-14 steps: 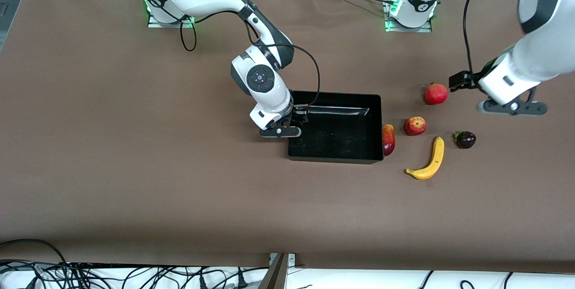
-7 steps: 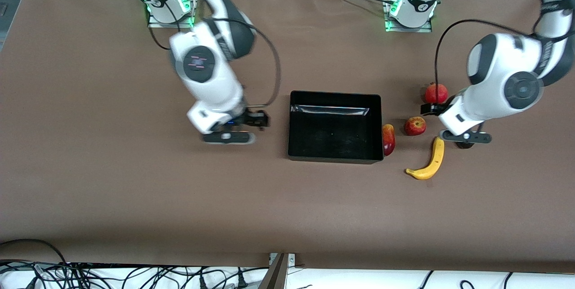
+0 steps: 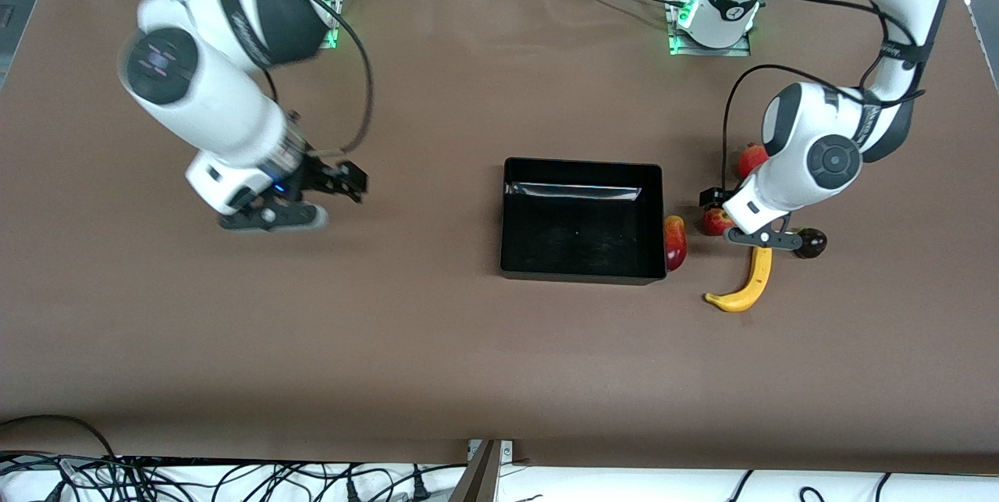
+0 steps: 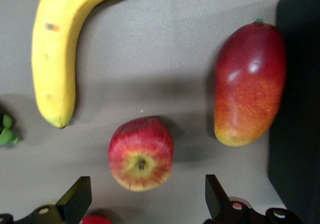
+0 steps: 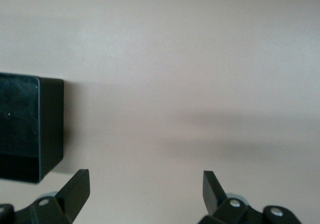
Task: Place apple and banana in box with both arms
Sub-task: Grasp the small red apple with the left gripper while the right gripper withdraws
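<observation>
The apple lies stem end up on the table, between the banana and a red-yellow oval fruit. In the front view the apple is partly hidden under my left gripper, which hangs open just above it. In the left wrist view the left gripper has one finger on each side, clear of the apple. The banana lies nearer the front camera. The black box stands empty mid-table. My right gripper is open and empty over bare table toward the right arm's end; the right wrist view shows this gripper and a box corner.
The red-yellow oval fruit lies against the box wall on the left arm's side. A round red fruit sits farther from the front camera than the apple. A dark purple fruit lies beside the banana. The box edge shows in the left wrist view.
My right arm has swung away from the box toward its own end of the table. My left arm has come in and down over the apple.
</observation>
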Controlling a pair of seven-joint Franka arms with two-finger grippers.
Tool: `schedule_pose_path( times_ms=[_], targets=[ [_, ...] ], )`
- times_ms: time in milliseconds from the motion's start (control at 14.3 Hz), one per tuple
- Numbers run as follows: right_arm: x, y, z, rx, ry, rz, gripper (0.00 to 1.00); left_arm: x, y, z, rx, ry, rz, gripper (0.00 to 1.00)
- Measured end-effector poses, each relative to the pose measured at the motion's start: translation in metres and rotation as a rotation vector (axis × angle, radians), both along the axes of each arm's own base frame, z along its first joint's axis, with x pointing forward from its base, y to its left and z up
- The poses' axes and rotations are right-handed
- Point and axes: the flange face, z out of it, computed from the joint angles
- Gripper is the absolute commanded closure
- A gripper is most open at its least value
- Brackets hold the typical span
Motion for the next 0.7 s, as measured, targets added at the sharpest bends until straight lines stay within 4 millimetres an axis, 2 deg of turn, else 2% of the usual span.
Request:
schedule_pose_path(
  times_ms=[280,350,420,490,560,700],
  targets=[
    [-0.035,-0.046,0.041,0.014,0.036,0.01,0.0,-0.014,-0.003,-0.042,0.017,-0.003,-0.046,0.0],
    [-0.039,-0.063,0.05,0.013,0.04,0.018,0.0,-0.016,-0.003,-0.05,0.012,-0.01,-0.048,0.28],
    [-0.04,-0.08,0.056,0.013,0.043,0.027,0.0,-0.017,-0.003,-0.057,0.009,-0.013,-0.047,0.71],
    [-0.04,-0.098,0.06,0.009,0.042,0.036,0.0,-0.017,-0.002,-0.06,0.008,-0.014,-0.046,0.93],
    [-0.04,-0.113,0.063,-0.002,0.04,0.044,0.0,-0.017,-0.001,-0.061,0.008,-0.014,-0.045,0.98],
    [-0.04,-0.135,0.066,-0.035,0.044,0.06,0.0,-0.014,-0.001,-0.057,0.008,-0.023,-0.045,1.0]
  ],
)
